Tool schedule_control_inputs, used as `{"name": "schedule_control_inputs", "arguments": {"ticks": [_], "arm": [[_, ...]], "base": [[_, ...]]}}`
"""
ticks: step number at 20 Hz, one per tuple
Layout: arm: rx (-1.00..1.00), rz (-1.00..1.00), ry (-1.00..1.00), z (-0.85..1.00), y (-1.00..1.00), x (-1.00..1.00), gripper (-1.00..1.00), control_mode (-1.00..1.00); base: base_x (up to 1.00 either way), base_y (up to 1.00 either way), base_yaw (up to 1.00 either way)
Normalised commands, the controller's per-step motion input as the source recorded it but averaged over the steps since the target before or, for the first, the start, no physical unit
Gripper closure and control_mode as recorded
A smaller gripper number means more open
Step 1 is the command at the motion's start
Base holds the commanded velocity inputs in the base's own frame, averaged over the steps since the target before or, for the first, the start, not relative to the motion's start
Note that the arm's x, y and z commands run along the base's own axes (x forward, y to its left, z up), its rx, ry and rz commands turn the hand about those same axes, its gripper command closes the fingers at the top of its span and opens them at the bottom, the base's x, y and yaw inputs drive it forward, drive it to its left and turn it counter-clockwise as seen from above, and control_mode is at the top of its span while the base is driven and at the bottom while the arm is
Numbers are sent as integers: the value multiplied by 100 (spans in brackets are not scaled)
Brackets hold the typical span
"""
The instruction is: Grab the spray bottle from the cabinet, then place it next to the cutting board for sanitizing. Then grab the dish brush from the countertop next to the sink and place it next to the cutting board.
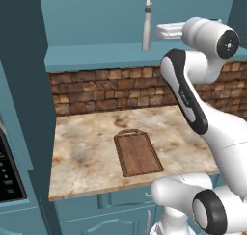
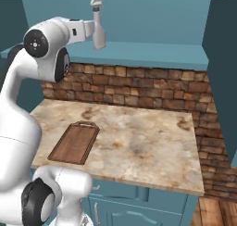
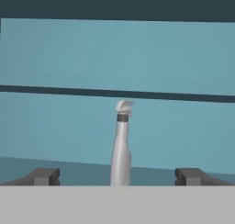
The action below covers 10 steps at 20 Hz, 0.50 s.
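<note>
Fingertips (image 3: 43, 176) of the hand (image 3: 117, 177) stand spread fully wide, gripping nothing. One cabinet (image 1: 96, 17), one counter (image 1: 87, 152), one cutting board (image 1: 138, 153), one spray bottle (image 3: 121, 145). That bottle stands upright on the cabinet shelf at twelve o'clock from the hand, centred between the fingers, untouched. The arm reaches up level toward it.

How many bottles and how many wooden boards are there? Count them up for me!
Spray bottle: 1
Cutting board: 1
Total: 2
</note>
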Motion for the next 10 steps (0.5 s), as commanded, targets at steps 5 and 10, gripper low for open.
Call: {"name": "schedule_control_inputs", "arguments": {"ticks": [5, 10], "arm": [[0, 0, 0, 0, -1, 52, -100, -100], [0, 0, 2, 0, 0, 62, -100, -100]], "base": [[0, 0, 0], [0, 0, 0]]}}
